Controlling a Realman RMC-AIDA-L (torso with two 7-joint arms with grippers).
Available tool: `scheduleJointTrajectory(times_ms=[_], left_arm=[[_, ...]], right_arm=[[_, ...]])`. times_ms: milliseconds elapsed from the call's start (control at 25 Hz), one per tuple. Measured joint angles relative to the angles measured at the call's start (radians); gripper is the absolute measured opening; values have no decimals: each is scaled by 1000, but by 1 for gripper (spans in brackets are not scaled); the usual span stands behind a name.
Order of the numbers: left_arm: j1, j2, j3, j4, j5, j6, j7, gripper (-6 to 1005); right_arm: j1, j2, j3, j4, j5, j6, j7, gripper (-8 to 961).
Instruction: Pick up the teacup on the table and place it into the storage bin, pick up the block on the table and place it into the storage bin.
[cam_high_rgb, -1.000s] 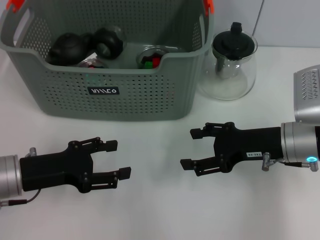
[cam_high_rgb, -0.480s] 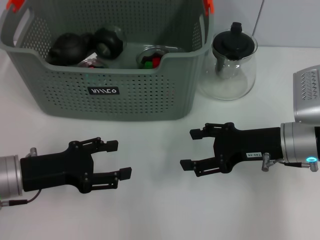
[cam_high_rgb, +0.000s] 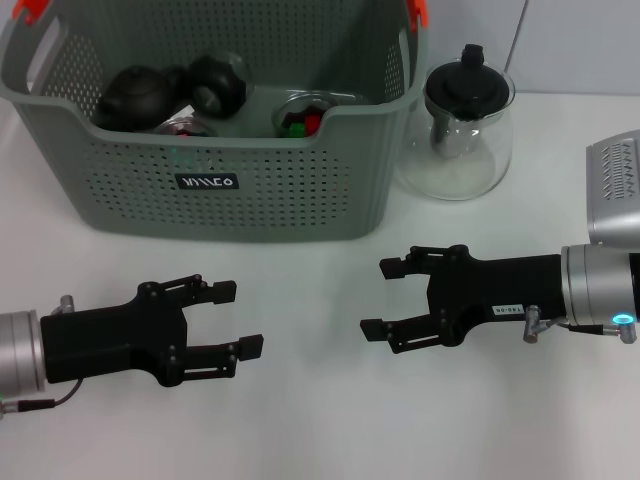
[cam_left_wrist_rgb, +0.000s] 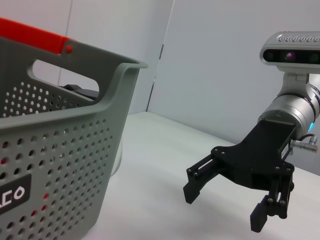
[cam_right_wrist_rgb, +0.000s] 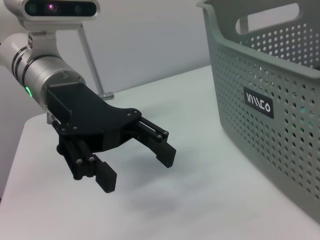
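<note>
Near the table's (cam_high_rgb: 330, 420) front edge, the left gripper (cam_high_rgb: 240, 318) and right gripper (cam_high_rgb: 385, 297) hover with fingers spread, holding nothing. Behind them stands the bin (cam_high_rgb: 220, 190) holding dark teaware, with a teapot (cam_high_rgb: 467, 125) beside it.

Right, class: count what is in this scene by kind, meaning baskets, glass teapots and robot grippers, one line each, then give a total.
Baskets: 1, the storage bin
Glass teapots: 1, the glass teapot
Grippers: 2, left gripper and right gripper, both open and empty
Total: 4

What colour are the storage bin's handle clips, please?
Orange handle clips on the storage bin; clearest in the left wrist view.
</note>
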Motion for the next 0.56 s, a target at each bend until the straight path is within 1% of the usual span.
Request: scheduleJointTrajectory(times_ms=[560], left_arm=[[0, 1, 0, 0, 0, 1, -4, 829]], right_arm=[[1, 0, 0, 0, 0, -2, 1, 942]])
